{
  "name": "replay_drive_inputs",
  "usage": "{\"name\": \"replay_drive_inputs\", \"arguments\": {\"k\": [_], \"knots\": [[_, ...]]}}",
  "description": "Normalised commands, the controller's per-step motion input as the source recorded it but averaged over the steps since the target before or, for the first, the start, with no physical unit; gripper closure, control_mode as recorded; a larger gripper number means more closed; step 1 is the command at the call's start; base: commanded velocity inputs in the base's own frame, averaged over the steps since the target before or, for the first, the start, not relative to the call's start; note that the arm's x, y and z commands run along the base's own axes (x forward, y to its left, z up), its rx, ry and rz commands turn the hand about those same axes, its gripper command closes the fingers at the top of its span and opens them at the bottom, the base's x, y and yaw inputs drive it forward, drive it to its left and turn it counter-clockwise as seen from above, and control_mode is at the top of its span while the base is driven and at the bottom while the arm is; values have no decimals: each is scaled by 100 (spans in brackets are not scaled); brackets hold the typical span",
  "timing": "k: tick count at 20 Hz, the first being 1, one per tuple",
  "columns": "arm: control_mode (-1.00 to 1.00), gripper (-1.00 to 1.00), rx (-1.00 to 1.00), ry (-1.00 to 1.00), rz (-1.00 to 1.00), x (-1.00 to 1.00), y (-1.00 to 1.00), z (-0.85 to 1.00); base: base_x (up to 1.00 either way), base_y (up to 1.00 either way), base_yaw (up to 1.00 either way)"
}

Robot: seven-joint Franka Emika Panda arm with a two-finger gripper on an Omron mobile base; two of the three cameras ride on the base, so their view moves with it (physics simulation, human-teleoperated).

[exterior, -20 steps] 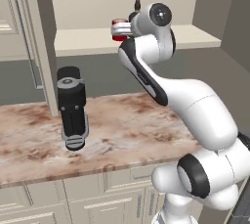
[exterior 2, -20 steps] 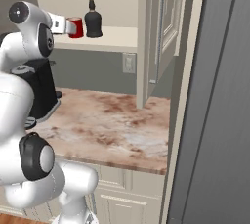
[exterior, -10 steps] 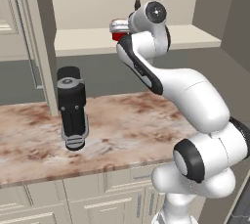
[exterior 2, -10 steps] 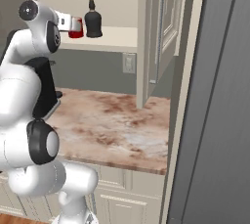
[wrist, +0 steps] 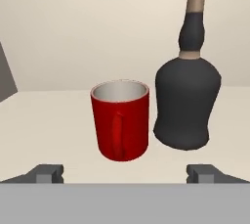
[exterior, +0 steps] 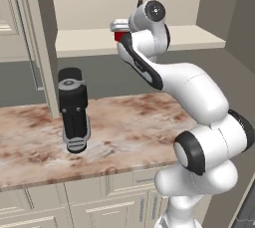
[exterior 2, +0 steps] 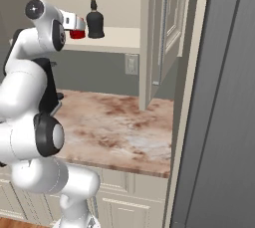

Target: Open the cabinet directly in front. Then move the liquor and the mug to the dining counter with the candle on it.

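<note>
- Cabinet door is already swung open, so the shelf inside is free to reach.
- The mug sits upright on the cabinet shelf, handle facing the hand camera. The liquor stands just beside it on the right in the hand view, slightly further back, and they look barely apart.
- The tool is spread wide with nothing in it, both tips low in the hand view, lined up roughly on the mug but not around it yet.
- The mug looks rigid and light, with a glossy wall, so I'd guess it's a bit slippery. With the handle pointing at the tool, I'd pinch across the round body at mid height, 1 finger on each side, leaving the handle in the gap.
- The bottle is the sketchy one: fat base, thin neck, probably heavier and tippy. I'd grab the wide lower body, not the neck. The finger going between the 2 could nudge it over.
- There's a black appliance on the desk below, well clear of all this.
</note>
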Motion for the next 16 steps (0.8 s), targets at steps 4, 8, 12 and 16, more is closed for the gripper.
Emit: {"name": "replay_drive_inputs", "arguments": {"k": [4,8,12,16], "knots": [[-100,-100,0,0,0,19,7,-8,0,0,0],[-100,-100,0,0,0,17,2,-6,0,0,0],[-100,-100,0,0,0,14,0,-9,0,0,0],[-100,-100,0,0,0,13,2,-5,0,0,0]]}}
